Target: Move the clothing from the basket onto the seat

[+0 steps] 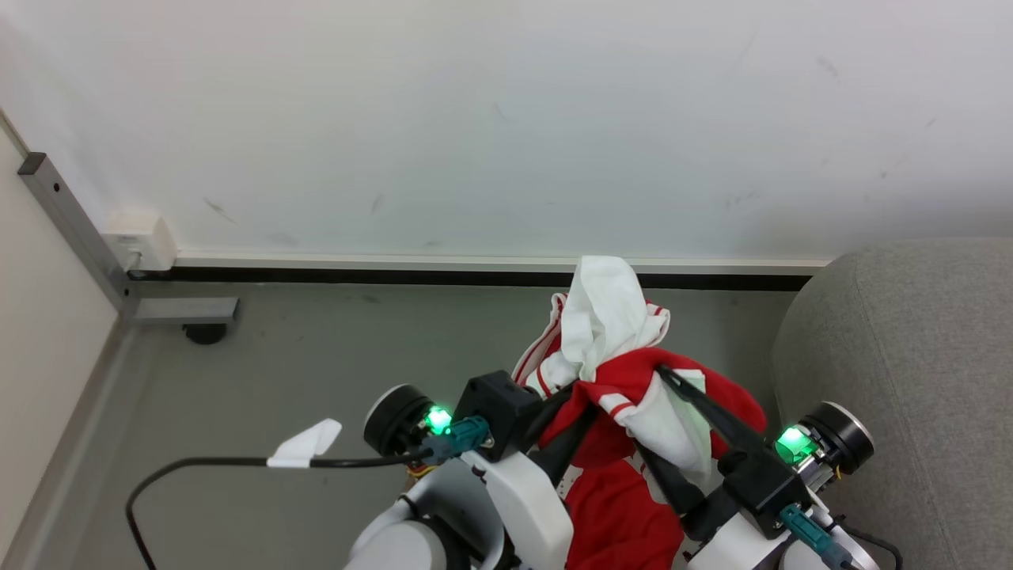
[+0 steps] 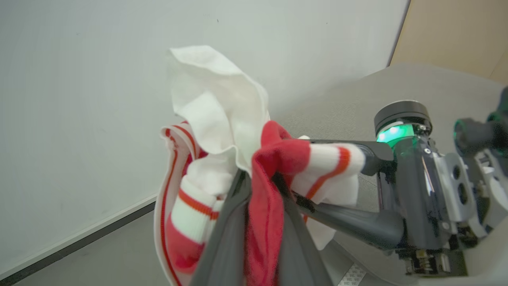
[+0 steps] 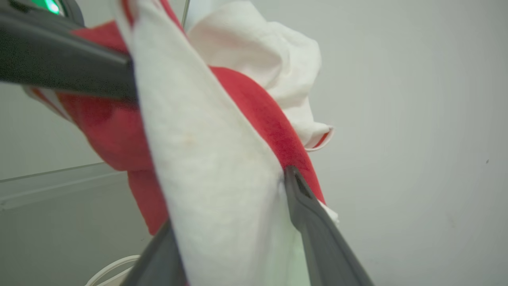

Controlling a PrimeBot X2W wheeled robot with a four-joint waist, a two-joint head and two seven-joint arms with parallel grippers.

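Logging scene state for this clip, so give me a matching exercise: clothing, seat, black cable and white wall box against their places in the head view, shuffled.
Things:
1. clothing
2. seat
3. black cable
4. white wall box

Places:
A. hanging from the left arm, lower left
B. at the foot of the wall, far left
C. right edge, light grey
D. centre, held up off the floor

Pairs: 1-D, 2-C, 3-A, 4-B

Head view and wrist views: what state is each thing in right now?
clothing: bunched, held up in the air by the left gripper.
left gripper: shut on the clothing.
right gripper: closing on the clothing.
seat: no clothing on the part in view.
black cable: hanging slack.
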